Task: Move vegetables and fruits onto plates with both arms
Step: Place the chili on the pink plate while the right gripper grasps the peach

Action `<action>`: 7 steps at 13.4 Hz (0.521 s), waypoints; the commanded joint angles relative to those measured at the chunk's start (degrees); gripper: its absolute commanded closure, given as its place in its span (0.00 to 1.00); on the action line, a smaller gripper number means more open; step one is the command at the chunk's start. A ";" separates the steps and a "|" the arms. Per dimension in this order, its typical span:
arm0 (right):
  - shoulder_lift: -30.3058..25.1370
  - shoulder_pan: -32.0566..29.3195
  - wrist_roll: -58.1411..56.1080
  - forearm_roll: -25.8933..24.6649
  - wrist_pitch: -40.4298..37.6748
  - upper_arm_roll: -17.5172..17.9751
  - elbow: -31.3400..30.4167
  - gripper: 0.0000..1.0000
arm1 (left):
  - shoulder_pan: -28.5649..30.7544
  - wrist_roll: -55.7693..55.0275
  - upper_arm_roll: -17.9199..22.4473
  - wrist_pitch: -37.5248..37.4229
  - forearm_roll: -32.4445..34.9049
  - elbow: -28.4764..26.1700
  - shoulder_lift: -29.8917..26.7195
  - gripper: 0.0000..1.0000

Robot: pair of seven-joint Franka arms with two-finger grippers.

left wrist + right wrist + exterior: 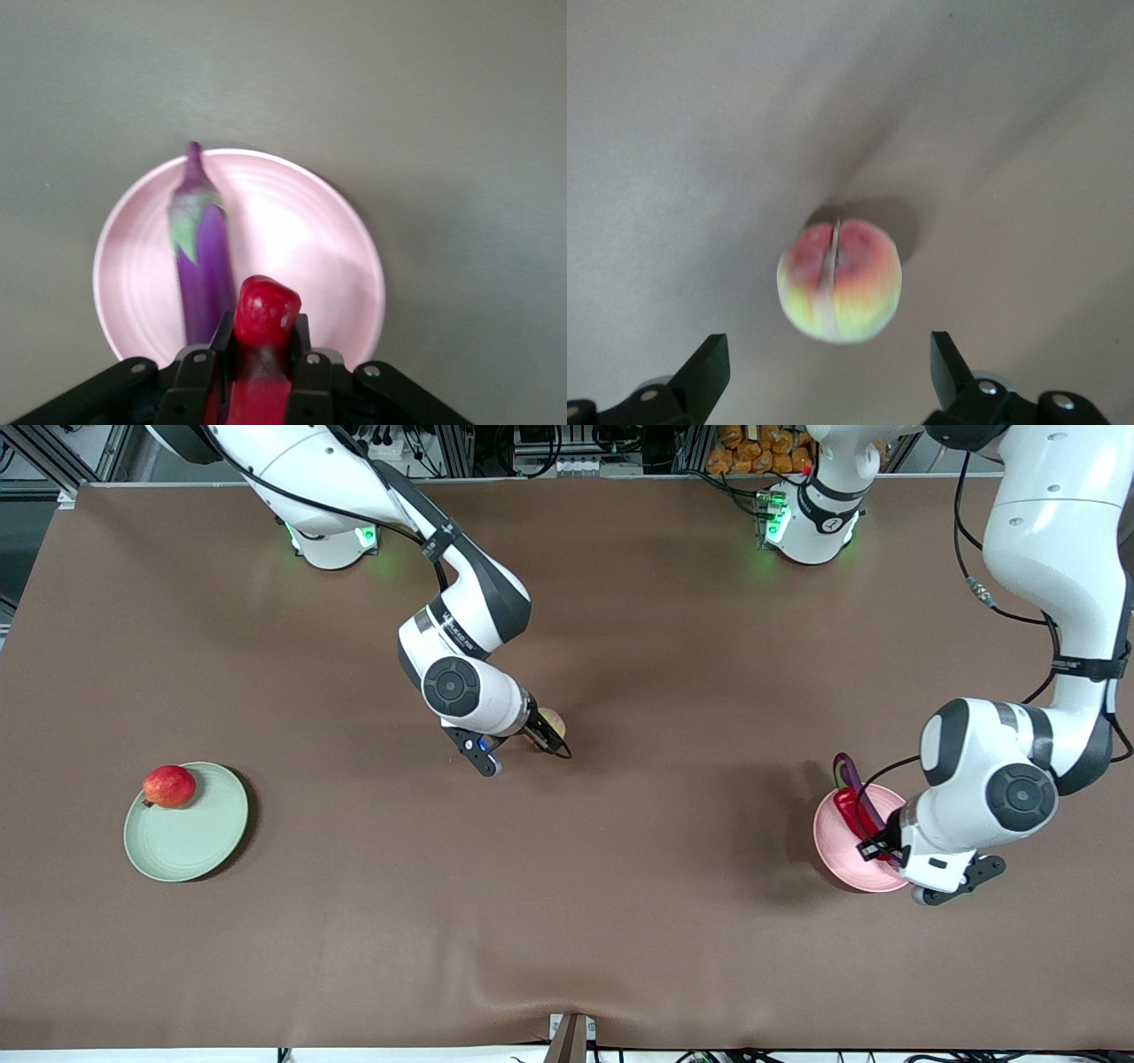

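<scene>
The peach [839,281], round, smooth and apt to roll, lies mid-worktop under the right tool [826,372], whose fingers stand apart for a grip across its middle, while the left tool [257,359] clamps the chili [263,316] over the pink plate [337,266].

From high across the table [567,957] we look down at both arm bases along the top edge. Our left wrist camera looks steeply down, close over the pink plate [310,230], its own left gripper [257,354] at the frame's lower edge; the front view shares that pink plate [837,850]. Our right wrist camera looks down, close over the peach [839,281], between the spread fingers of the right gripper [828,372]; the front view shares that peach [553,720], toward the right arm's end from the pink plate
</scene>
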 commanded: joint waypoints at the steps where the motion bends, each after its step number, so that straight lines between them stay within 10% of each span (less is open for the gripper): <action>1: 1.34 1.69 3.42 -3.82 1.81 -0.49 -0.08 0.00 | 1.52 2.24 -0.66 0.81 -1.26 0.31 1.30 1.00; 7: 3.89 3.80 5.54 -6.02 6.03 -0.49 -0.16 0.00 | 1.43 2.06 -0.48 1.34 -6.44 1.81 2.71 1.00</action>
